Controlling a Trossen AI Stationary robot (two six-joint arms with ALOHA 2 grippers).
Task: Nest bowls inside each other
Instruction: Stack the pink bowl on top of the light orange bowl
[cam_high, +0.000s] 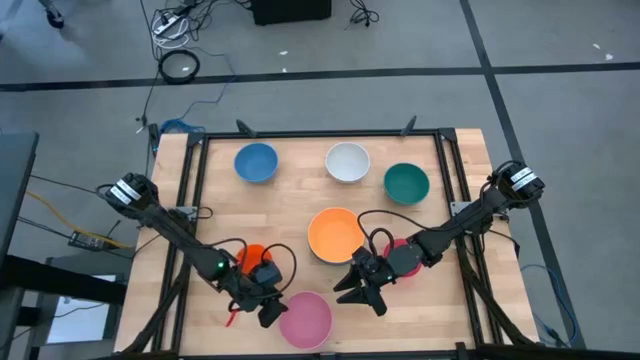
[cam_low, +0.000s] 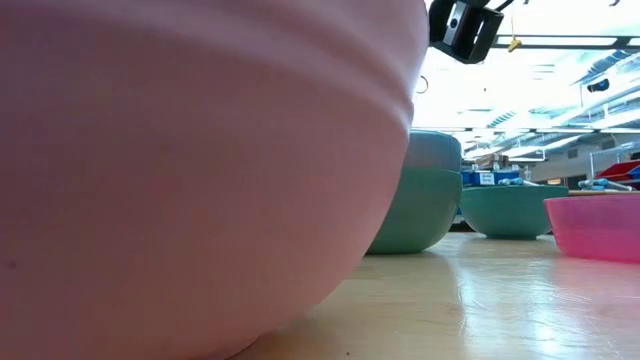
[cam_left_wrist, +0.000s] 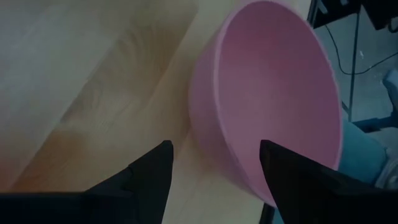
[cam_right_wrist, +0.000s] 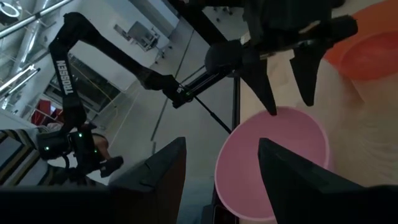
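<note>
A pale pink bowl (cam_high: 305, 318) stands upright near the table's front edge. My left gripper (cam_left_wrist: 216, 144) is open at its left rim, one finger over the inside and one outside the wall. My right gripper (cam_high: 365, 295) hovers open just right of the pink bowl and holds nothing. An orange bowl (cam_high: 336, 235) sits mid-table. A red-orange bowl (cam_high: 252, 257) shows under my left arm and a magenta bowl (cam_high: 403, 258) under my right arm. Blue (cam_high: 256, 162), white (cam_high: 347, 162) and teal (cam_high: 406, 182) bowls stand along the far side. My left gripper slants down over the pink bowl's rim (cam_left_wrist: 214, 93), with its fingers (cam_right_wrist: 268, 93) on either side of the wall. Whether they touch the bowl I cannot tell. The bowl rests on its base on the table.
Dark frame rails (cam_high: 320, 133) border the table. The low view shows a greenish bowl (cam_low: 420, 210) with a paler one behind it, beyond the pink bowl (cam_low: 190, 170). Bare wood (cam_high: 290, 205) lies between the far row and the orange bowl.
</note>
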